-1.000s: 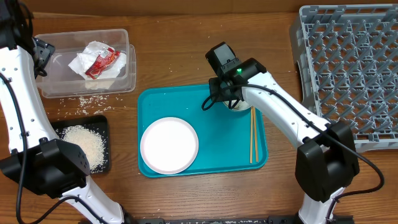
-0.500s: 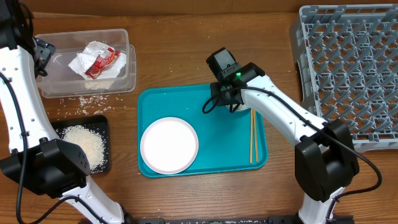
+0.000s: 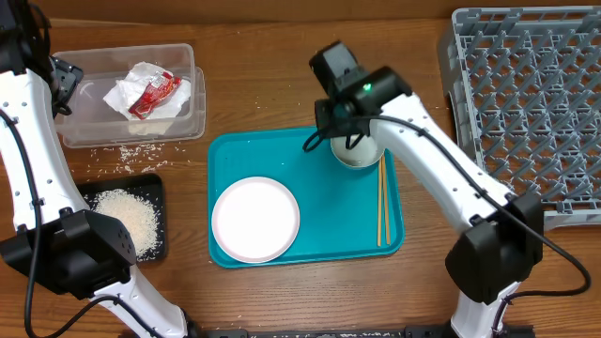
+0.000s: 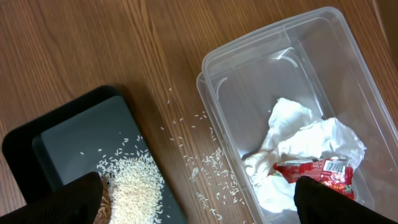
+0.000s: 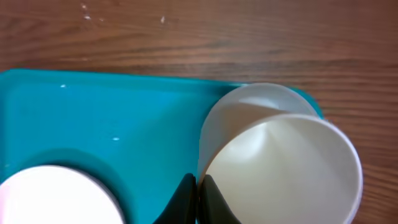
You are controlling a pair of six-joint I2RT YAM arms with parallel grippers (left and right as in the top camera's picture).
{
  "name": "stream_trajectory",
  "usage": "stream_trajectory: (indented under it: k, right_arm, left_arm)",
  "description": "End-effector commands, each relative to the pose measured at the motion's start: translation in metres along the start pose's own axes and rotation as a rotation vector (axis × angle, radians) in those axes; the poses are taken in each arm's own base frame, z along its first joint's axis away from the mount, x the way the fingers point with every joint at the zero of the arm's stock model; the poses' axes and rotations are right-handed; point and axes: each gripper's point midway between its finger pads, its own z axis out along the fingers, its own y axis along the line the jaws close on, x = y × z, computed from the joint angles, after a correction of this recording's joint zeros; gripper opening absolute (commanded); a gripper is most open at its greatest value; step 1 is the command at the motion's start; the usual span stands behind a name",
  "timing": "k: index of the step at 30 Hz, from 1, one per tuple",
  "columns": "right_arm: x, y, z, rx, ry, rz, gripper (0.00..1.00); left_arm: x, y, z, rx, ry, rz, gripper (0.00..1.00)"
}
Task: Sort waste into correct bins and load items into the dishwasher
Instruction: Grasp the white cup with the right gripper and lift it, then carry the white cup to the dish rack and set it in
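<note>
Two black fingers of the right claw (image 5: pixel 198 200) pinch the near rim of the white cup (image 5: pixel 280 168), one inside and one outside. Half a second ago the arm lay low over the cup and hid it. Now the wrist has risen and swung back, and the cup shows tilted over the far right corner of the teal tray (image 3: pixel 282 160), apparently lifted. I judge the pick made, so the carry to the grey dish rack (image 3: pixel 526 103) comes next. The chopsticks (image 3: pixel 381 202) and the white plate (image 3: pixel 255 219) lie unmoved on the tray. The left claw (image 4: pixel 211 208) has not stirred: its fingers are spread wide, gripping nothing, above the tabletop (image 4: pixel 93 43) between the clear tub (image 4: pixel 292 93) and the black tray (image 4: pixel 74 143).
</note>
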Motion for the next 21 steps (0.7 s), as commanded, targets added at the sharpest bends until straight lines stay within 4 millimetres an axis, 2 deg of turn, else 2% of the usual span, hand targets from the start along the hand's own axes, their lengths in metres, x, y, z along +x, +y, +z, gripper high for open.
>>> stream_trajectory:
  k: [1,3,5,6,8,11,16,17,21]
  right_arm:
    - [-0.045,-0.021,-0.057,-0.019,-0.140,0.070,0.04]
    - [-0.064,-0.053,-0.082,-0.005,-0.193,0.141,0.04]
    - [-0.075,-0.086,-0.099,-0.006,-0.220,0.214,0.04]
    - [-0.078,-0.125,-0.114,-0.041,-0.222,0.291,0.04]
    - [-0.077,-0.162,-0.122,-0.108,-0.208,0.349,0.04]
    - [-0.066,-0.220,-0.133,-0.250,-0.199,0.441,0.04]
    - [-0.045,-0.296,-0.168,-0.519,-0.314,0.538,0.04]
    - [-0.033,-0.325,-0.179,-0.575,-0.377,0.579,0.04]
    - [-0.005,-0.377,-0.184,-0.612,-0.480,0.646,0.04]
  left_arm:
    - [-0.004,0.002,-0.012,0.010,-0.028,-0.023,1.00]
    - [-0.004,0.002,-0.012,0.010,-0.028,-0.024,1.00]
    - [-0.004,0.002,-0.012,0.010,-0.028,-0.024,1.00]
    - [-0.003,0.002,-0.012,0.010,-0.028,-0.023,1.00]
    - [-0.003,0.002,-0.012,0.010,-0.028,-0.023,1.00]
    - [-0.004,0.002,-0.012,0.010,-0.028,-0.024,1.00]
    - [-0.004,0.002,-0.012,0.010,-0.028,-0.024,1.00]
    - [-0.003,0.002,-0.012,0.010,-0.028,-0.024,1.00]
    - [-0.003,0.002,-0.012,0.010,-0.028,-0.023,1.00]
